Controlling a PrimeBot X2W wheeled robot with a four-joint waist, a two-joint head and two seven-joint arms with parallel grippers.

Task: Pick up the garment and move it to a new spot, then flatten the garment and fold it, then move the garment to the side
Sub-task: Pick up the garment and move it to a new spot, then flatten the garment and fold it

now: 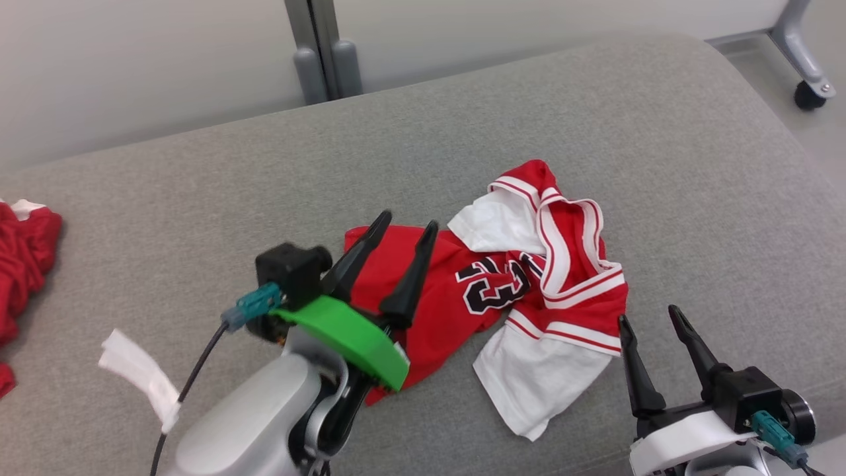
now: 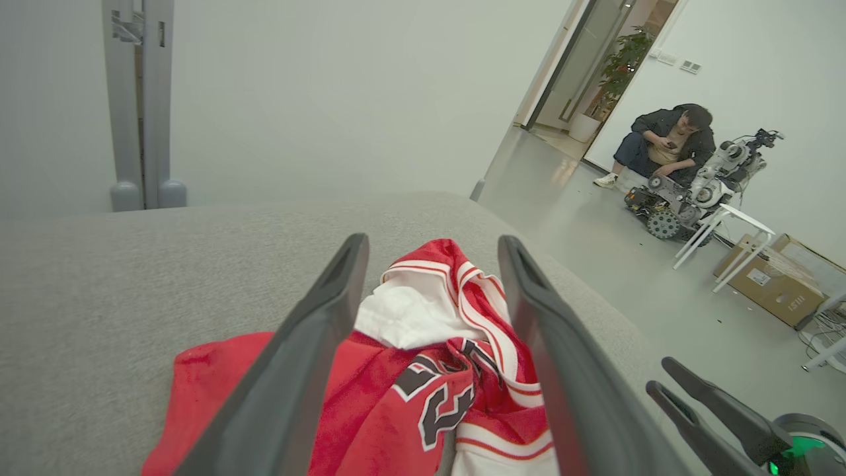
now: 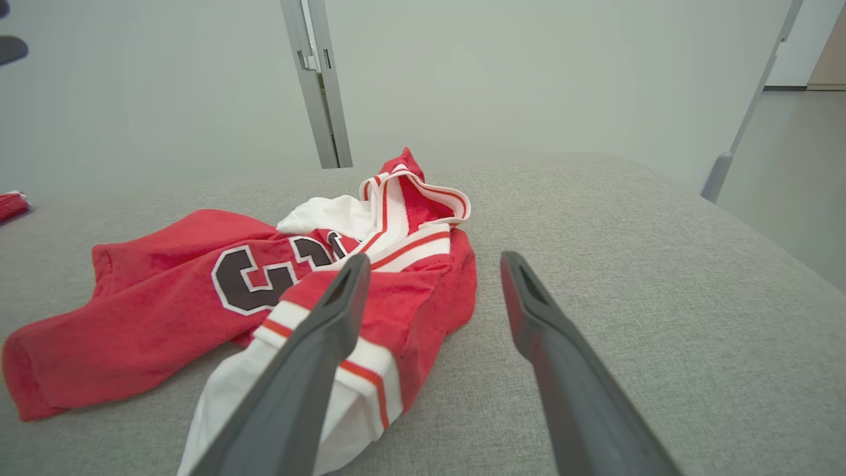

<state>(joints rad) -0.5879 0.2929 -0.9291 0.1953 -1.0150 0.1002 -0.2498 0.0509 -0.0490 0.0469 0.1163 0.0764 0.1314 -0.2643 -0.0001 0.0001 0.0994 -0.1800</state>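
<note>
Head view shows crumpled garment on grey table top.

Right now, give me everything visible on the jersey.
The jersey is red soft knit with white sleeves, red-and-white striped trim and a dark number 23 outlined in white. It lies crumpled, partly folded over itself, on the grey table top. The open left gripper hangs over its red end; contact unclear. The open right gripper sits beside a white sleeve, apart.
</note>
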